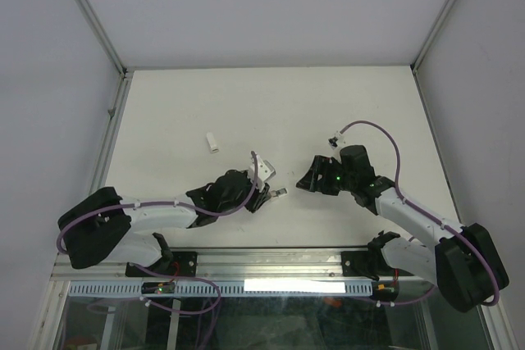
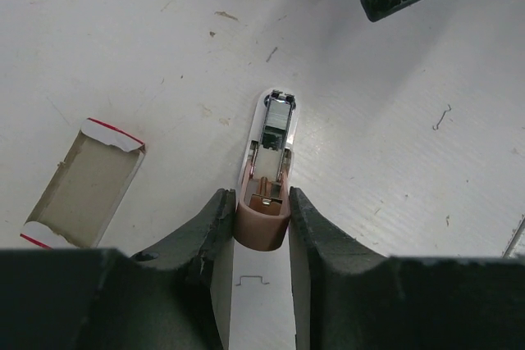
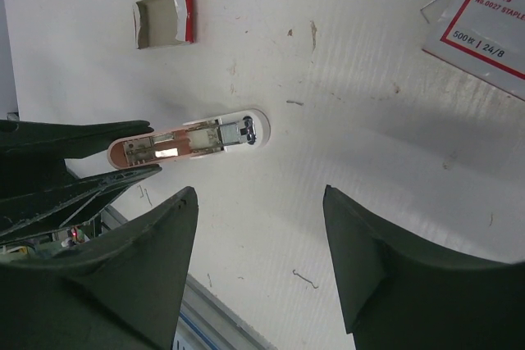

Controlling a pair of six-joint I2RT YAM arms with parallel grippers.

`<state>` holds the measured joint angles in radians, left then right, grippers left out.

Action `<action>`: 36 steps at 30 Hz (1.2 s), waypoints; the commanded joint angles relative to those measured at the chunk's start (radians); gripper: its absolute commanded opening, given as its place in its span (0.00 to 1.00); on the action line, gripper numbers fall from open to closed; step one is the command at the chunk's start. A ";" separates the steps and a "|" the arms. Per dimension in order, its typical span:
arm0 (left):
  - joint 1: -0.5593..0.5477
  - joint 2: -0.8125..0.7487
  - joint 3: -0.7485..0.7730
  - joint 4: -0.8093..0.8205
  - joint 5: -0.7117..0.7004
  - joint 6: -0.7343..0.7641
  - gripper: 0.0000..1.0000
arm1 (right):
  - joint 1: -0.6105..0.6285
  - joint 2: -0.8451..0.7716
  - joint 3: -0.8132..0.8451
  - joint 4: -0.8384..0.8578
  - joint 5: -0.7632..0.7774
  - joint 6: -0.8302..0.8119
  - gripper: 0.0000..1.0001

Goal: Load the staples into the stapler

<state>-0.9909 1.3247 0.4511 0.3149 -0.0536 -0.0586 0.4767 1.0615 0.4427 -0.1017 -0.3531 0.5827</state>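
Note:
The stapler [image 2: 275, 141] lies on the table with its magazine open, white with a brown-pink rear end. Its rear end is between my fingers. My left gripper [image 2: 258, 196] is shut on the stapler's rear end. In the top view the left gripper [image 1: 264, 193] sits mid-table with the stapler's silvery tip [image 1: 280, 194] sticking out to the right. My right gripper [image 3: 258, 194] is open and empty, hovering just right of the stapler [image 3: 193, 141]; it also shows in the top view [image 1: 316, 178]. No strip of staples shows plainly in any view.
An empty red-and-white cardboard tray [image 2: 82, 186] lies left of the stapler, also seen from above [image 1: 213, 142] and in the right wrist view [image 3: 164, 18]. A printed staple box sleeve [image 3: 484, 22] lies further off. Single loose staples [image 3: 303, 279] lie scattered. A metal rail [image 1: 271, 264] runs along the near edge.

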 commanded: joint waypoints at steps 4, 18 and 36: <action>-0.058 0.040 0.154 -0.144 -0.097 0.034 0.00 | 0.004 -0.037 0.014 0.009 0.013 -0.024 0.65; -0.098 0.231 0.423 -0.566 -0.119 -0.050 0.00 | 0.003 -0.213 0.014 -0.143 0.210 -0.060 0.66; -0.122 0.550 0.758 -0.886 -0.046 -0.004 0.02 | 0.003 -0.258 -0.004 -0.159 0.253 -0.057 0.66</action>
<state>-1.0859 1.8114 1.1992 -0.4385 -0.1814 -0.0612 0.4767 0.8448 0.4423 -0.2760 -0.1421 0.5358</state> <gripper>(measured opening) 0.269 0.656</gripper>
